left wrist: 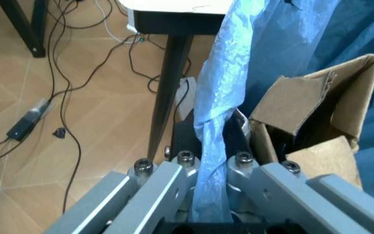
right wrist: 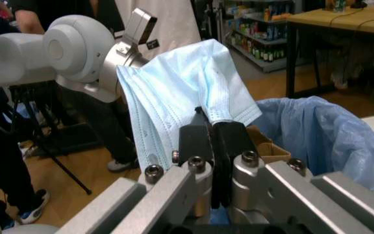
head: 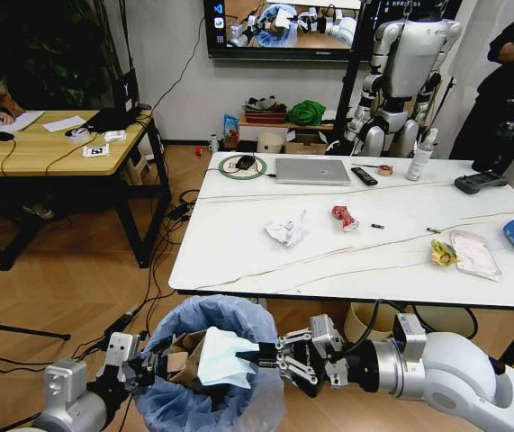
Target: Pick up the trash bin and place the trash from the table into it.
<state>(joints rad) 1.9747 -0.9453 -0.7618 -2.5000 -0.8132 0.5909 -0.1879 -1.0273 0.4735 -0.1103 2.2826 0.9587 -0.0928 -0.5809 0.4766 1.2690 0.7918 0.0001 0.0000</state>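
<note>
Two grippers share the work: left gripper [head: 139, 367] is clamped on the blue bag rim of the trash bin [head: 211, 360], holding it below the near edge of the table [head: 238, 261]. Right gripper [head: 266, 358], jaws pinched tight on a pale-blue face mask [head: 220, 355], holds it over the bin mouth, above cardboard [left wrist: 317, 112] already inside, likely for dropping. More trash lies on the table.

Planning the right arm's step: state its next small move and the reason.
Probably open the right gripper. It is shut on a pale-blue face mask directly over the trash bin, which the left gripper holds by its bag rim, so the mask should drop onto the cardboard inside.
</note>
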